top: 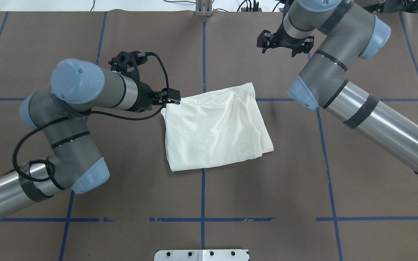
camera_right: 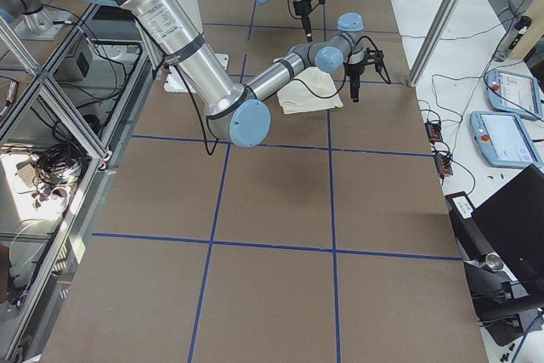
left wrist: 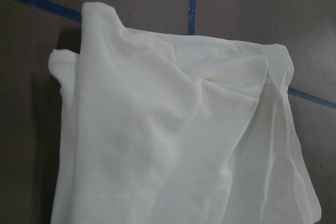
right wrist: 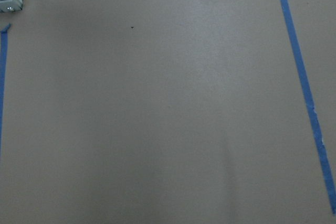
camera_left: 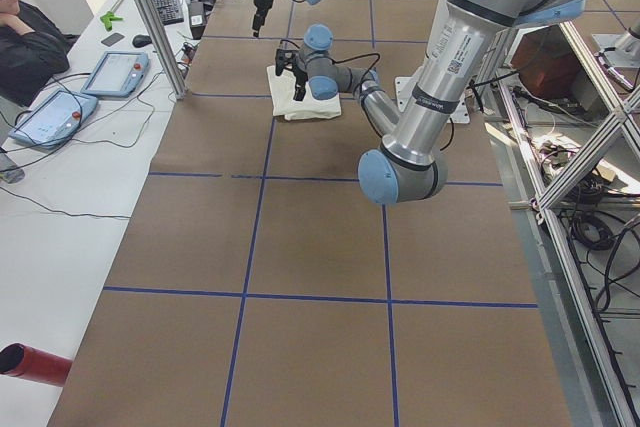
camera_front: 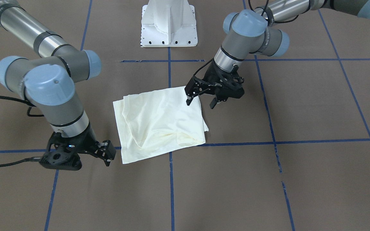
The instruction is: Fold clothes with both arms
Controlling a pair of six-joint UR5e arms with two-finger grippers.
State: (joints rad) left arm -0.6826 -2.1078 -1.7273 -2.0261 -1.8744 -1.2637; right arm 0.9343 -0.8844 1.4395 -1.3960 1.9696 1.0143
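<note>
The clothes are one cream shirt [camera_front: 162, 122] lying folded into a rough rectangle at the table's middle [top: 216, 127], plain side up with some wrinkles. It fills the left wrist view [left wrist: 168, 145]. My left gripper [camera_front: 200, 103] hangs open at the shirt's corner nearest the robot's left side [top: 171, 99]. One fingertip [camera_front: 188, 101] is over the fabric edge, and nothing is gripped. My right gripper [camera_front: 83, 163] stands open beside the shirt's far corner, apart from it [top: 283, 47]. The right wrist view shows mostly bare table.
Brown table cover [camera_front: 300, 106] is crossed by blue tape lines [camera_front: 171, 179]. The white pedestal base [camera_front: 169, 25] stands at the robot's side of the table. In the exterior left view a person [camera_left: 25, 42] sits past the table's far edge, by tablets and cables.
</note>
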